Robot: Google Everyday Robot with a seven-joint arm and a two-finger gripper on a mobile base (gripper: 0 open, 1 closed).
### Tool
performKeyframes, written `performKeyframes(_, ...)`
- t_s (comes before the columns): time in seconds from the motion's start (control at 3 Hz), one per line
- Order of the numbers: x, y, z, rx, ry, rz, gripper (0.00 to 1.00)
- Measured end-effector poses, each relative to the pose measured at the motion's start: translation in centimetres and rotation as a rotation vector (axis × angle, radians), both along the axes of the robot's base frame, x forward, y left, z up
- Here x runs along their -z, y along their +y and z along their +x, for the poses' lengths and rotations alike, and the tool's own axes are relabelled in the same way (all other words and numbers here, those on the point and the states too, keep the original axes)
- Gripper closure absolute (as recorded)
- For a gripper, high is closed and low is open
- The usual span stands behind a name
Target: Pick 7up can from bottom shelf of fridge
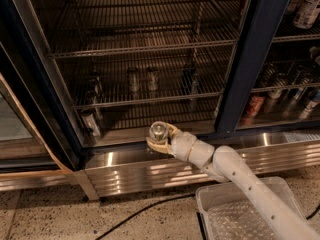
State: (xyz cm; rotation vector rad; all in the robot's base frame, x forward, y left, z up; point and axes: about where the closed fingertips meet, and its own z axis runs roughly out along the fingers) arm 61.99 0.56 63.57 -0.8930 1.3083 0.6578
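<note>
a 7up can (159, 131), shiny silver top up, is being carried out over the front edge of the bottom shelf (125, 117) of the fridge (250, 59), about midway between the shelf's front corners. the gripper (160, 140) is clasped around its sides. the pale arm (240, 179) reaches in from the lower right over the ribbed base panel (130, 176). the grasp looks made; drawing the can clear is under way.
</note>
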Motion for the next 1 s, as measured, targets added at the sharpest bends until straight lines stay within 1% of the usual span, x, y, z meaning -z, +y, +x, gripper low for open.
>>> performKeyframes(0.33, -4.8, -2.4, -2.4, 0.037, -0.161, 0.026, 1.0)
performKeyframes(0.67, -9.0, -4.6, -3.3, 0.079, -0.262, 0.013, 1.0)
performKeyframes(1.0, -9.0, -4.6, -3.3, 0.079, -0.262, 0.013, 1.0)
